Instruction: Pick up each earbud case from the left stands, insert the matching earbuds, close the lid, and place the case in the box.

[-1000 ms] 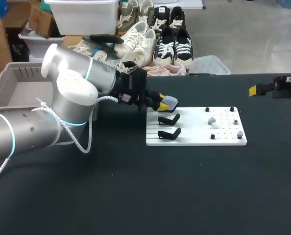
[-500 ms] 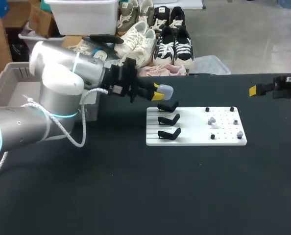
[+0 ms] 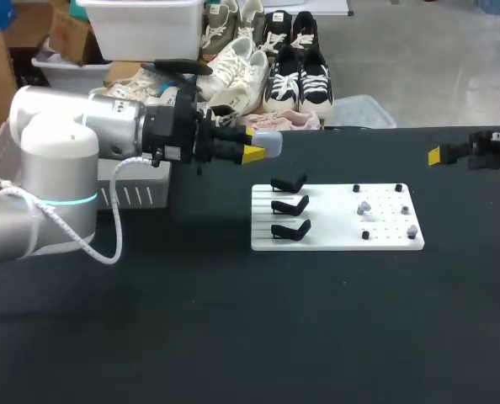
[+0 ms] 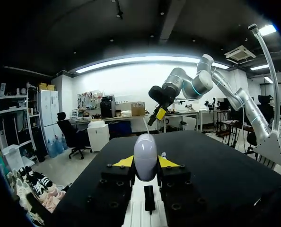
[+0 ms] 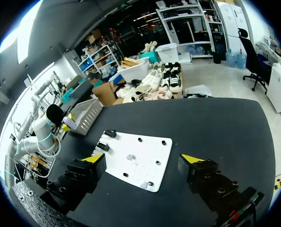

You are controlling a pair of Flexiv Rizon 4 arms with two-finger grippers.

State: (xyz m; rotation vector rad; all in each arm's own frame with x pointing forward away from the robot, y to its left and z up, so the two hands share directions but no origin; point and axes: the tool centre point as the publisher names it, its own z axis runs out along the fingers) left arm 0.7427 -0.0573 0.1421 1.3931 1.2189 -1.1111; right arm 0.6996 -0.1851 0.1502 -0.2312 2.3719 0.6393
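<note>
1. Head view: my left gripper (image 3: 258,148) is closed narrowly on the earbud case (image 3: 268,142), one yellow fingertip pressing each side of it.
2. The case is a smooth, rounded, pale grey-lilac shell. It is lifted off the table, just beyond the far left corner of the white plate (image 3: 334,237).
3. Left wrist view: the case looks like a glossy egg standing upright, wedged between the two wedge-shaped yellow tips and their blocky black finger mounts.
4. The plate is flat, rectangular and matte white. It lies on the black, cloth-like table (image 3: 233,328).
5. Three black hooked stands (image 3: 289,205) sit in a column on the plate's left part, all below and apart from the held case.
6. On the plate's right part are small black pegs (image 3: 356,188) and tiny grey rounded earbuds (image 3: 364,206).
7. A grey slatted plastic box (image 3: 136,196) stands well left of the plate, partly hidden by my silver left arm.
8. Right wrist view: my right gripper (image 5: 143,158) is spread wide, holding and touching nothing. It is raised well to the right of the plate.
</note>
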